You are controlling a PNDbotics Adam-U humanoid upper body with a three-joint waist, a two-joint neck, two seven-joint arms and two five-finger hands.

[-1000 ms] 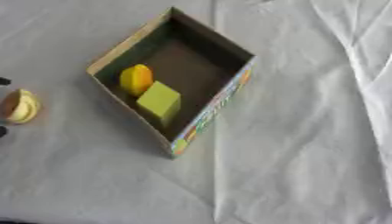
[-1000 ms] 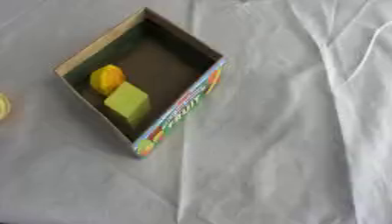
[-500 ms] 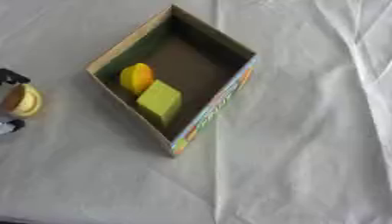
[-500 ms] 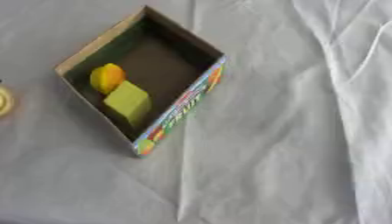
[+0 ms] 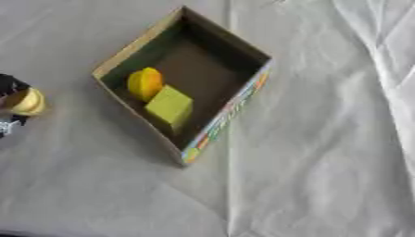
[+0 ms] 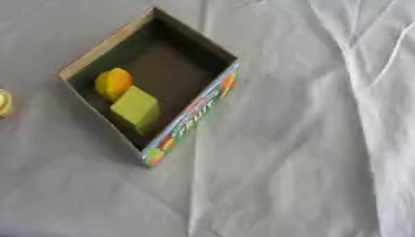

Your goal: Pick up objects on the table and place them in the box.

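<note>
An open cardboard box (image 5: 240, 101) with a colourful printed side lies askew on the white cloth. Inside it are a round orange-yellow object (image 5: 145, 83) and, touching it, a green block (image 5: 169, 107). At the far left edge my left hand (image 5: 8, 86) shows only as dark fingers above and below a pale yellow rounded object (image 5: 29, 102), curled round it. That object sits left of the box, apart from its wall; the right eye view shows only a sliver of it (image 6: 4, 102). My right hand appears in neither view.
The white cloth (image 5: 324, 152) covers the whole table, with creases running down the right side and a fold line below the box. A dark strip shows at the bottom left corner.
My left hand with the pale yellow object has come slightly further into view, shifting right and a little up toward the box. The box and its contents have not moved.
</note>
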